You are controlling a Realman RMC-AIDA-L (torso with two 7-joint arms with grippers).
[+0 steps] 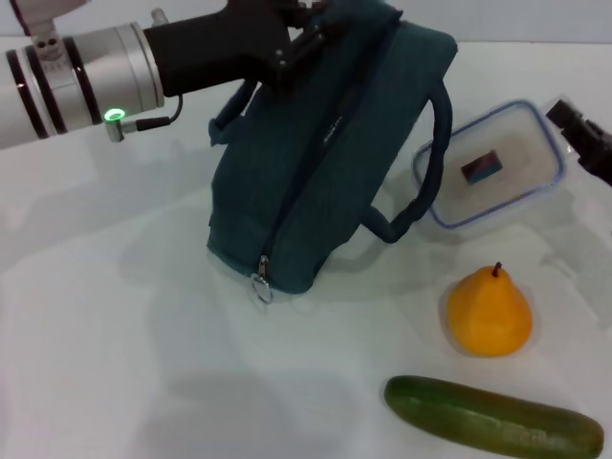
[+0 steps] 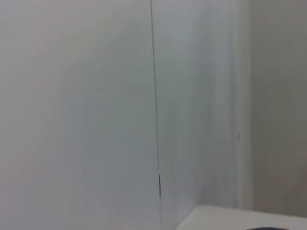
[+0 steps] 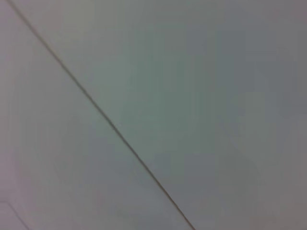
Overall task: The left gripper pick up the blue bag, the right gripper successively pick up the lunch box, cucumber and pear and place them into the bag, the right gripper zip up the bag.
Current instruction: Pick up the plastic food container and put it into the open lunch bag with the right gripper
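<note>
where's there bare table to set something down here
The widest free patch is the white table on the robot's left, bordered by the blue bag and the cucumber. The right side is crowded: lunch box, pear and cucumber lie close, with the right gripper at the edge.

A bare lab-like test space: plain white tabletop (image 1: 143, 335), blank pale wall panels (image 2: 76, 115) with thin seams.

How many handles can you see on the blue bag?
2. One handle loops off the blue bag toward the lunch box; the other handle sits beneath the left claw.
</note>
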